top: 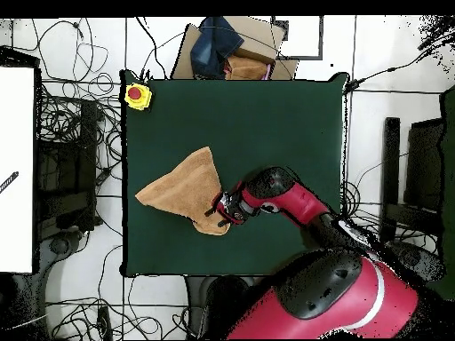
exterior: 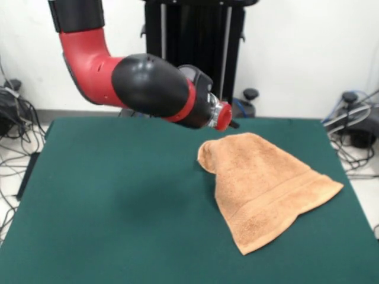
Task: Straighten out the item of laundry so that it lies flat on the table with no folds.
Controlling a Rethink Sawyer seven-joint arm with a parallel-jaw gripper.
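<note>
The peach-orange towel (exterior: 266, 189) lies on the right half of the dark green table (exterior: 106, 195). It is folded into a wedge: a narrow bunched end at the far side and a wide end with a woven band towards the front right. My gripper (exterior: 231, 123) hangs at the end of the red and black arm, just above and beside the bunched end. In the overhead view the gripper (top: 216, 210) sits at the edge of the towel (top: 182, 191), over its corner nearest the robot. The table (top: 284, 115) is far larger than the towel. No tag shows.
A yellow box with a red button (top: 137, 96) sits on a table corner. The black pedestal (exterior: 195, 35) stands behind the far edge. Cables lie on the floor all round. Cardboard and a blue cloth (top: 227, 49) lie beyond the table edge opposite the robot.
</note>
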